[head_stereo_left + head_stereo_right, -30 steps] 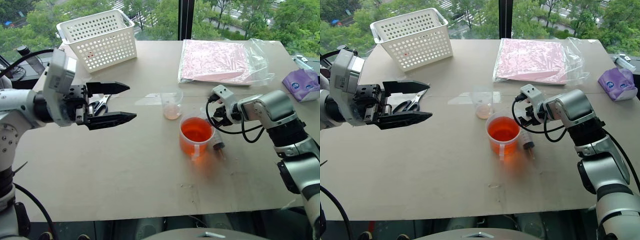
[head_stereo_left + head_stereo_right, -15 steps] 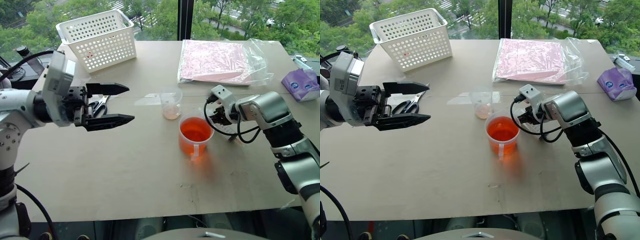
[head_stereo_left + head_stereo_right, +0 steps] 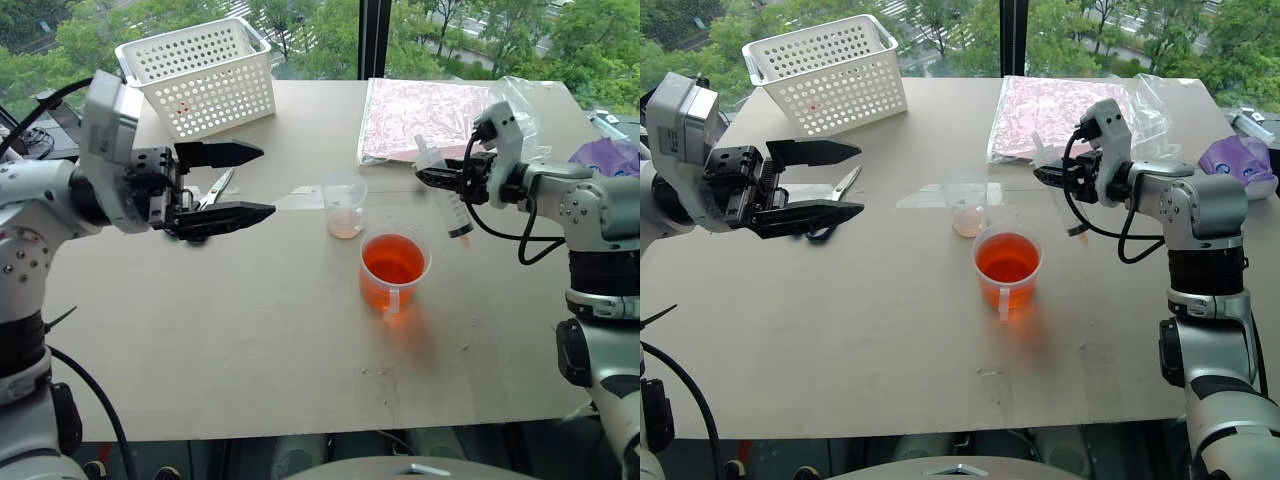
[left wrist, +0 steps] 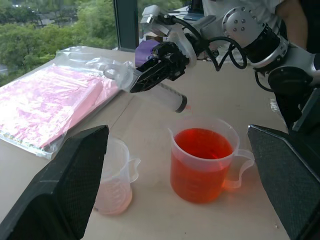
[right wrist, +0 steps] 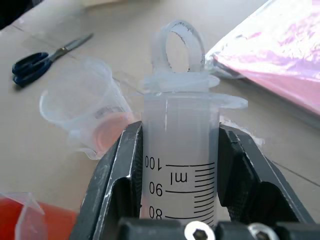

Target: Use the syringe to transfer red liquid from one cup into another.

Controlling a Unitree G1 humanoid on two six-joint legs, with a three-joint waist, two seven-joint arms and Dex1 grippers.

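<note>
my right end effector is clamped shut on the syringe, gripping the barrel just below its flange, with the black fingers pressed against both sides of the tube. i hold the syringe in the air above the counter, tilted, its narrow tip pointing down toward the near side, to the right of both cups and apart from them. the wider cup stands on the counter near the middle, holding a deep pool of red liquid. the smaller cup sits just beyond it to the far left, with a thin pale layer at its bottom. my left end effector hangs over the left of the counter with its 2 fingers spread wide, gripping nothing. scissors lie under it, near a white basket. a pink bag lies far right.
</note>
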